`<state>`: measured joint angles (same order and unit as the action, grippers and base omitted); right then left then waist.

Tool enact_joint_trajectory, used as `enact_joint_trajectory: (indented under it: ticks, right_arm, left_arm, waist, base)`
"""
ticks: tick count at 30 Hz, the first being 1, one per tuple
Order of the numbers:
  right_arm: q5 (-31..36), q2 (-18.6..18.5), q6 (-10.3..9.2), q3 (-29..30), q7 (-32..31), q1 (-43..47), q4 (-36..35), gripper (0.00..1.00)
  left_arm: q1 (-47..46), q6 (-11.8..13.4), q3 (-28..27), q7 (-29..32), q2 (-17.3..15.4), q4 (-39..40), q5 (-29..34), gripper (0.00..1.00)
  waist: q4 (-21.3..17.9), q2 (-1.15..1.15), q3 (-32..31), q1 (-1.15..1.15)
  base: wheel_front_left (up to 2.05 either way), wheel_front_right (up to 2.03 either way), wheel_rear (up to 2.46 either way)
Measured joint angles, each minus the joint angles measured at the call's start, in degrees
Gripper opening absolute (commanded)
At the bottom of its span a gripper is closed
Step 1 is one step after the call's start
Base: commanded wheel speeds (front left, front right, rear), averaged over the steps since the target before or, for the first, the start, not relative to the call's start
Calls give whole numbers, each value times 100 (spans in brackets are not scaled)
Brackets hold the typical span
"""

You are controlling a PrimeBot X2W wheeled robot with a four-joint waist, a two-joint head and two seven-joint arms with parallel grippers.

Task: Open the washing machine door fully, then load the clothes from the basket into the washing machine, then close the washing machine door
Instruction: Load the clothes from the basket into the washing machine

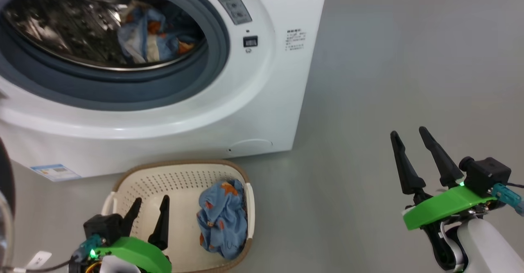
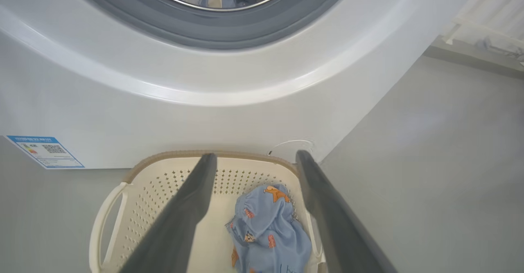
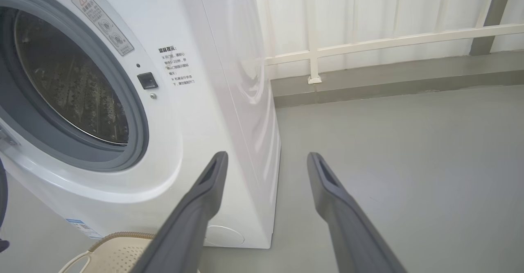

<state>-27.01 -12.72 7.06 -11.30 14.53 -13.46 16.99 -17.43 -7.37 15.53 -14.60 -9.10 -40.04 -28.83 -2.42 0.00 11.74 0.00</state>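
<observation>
Open grey floor (image 1: 389,60) is seen to the right of the washing machine (image 1: 262,101), whose round opening is uncovered. The right gripper (image 1: 408,132) is held over that bare floor, its fingers spread wide and empty. The left gripper (image 1: 151,200) is poised above the basket (image 1: 180,164), fingers likewise wide apart, nothing held. The basket is set on the floor just before the machine; some of the clothes (image 1: 223,219) are bunched in its right half, and more are seen inside the drum (image 1: 61,23)

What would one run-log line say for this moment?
washing machine: open, clothes inside | basket: holds one bear-print garment | left gripper: open, over basket | right gripper: open, empty, over floor
</observation>
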Motion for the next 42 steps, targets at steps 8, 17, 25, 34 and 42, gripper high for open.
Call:
enact_joint_trajectory:
  ticks: [8, 17, 25, 34, 42]
  right_arm:
    - [192, 152, 0, 20, 0, -358, -116, 100]
    - [366, 341, 0, 73, 0, -654, -365, 100]
    - [432, 563, 0, 171, 0, -956, -602, 100]
    - [431, 754, 0, 178, 1, -1107, -749, 100]
    - [432, 883, 0, 102, 1, -1335, -876, 100]
  left_arm:
    - [-758, 0, 953, 19, -238, -760, -769, 100]
    - [-1523, 0, 1889, 515, -520, -1305, -1789, 100]
    - [-2153, 0, 2669, 761, -801, -1499, -2357, 100]
    - [-2665, 0, 3362, 985, -1060, -1641, -2880, 100]
    - [-3232, 0, 3791, 1057, -1319, -1818, -3150, 100]
  waist:
    - [-196, 0, 668, 0]
    - [-414, 0, 1463, 0]
    - [-610, 0, 2230, 0]
    - [-887, 0, 2975, 0]
    - [-1120, 0, 3566, 0]
  base:
    - [0, 0, 0]
    - [0, 0, 0]
    - [0, 0, 0]
    - [0, 0, 0]
    - [0, 0, 0]
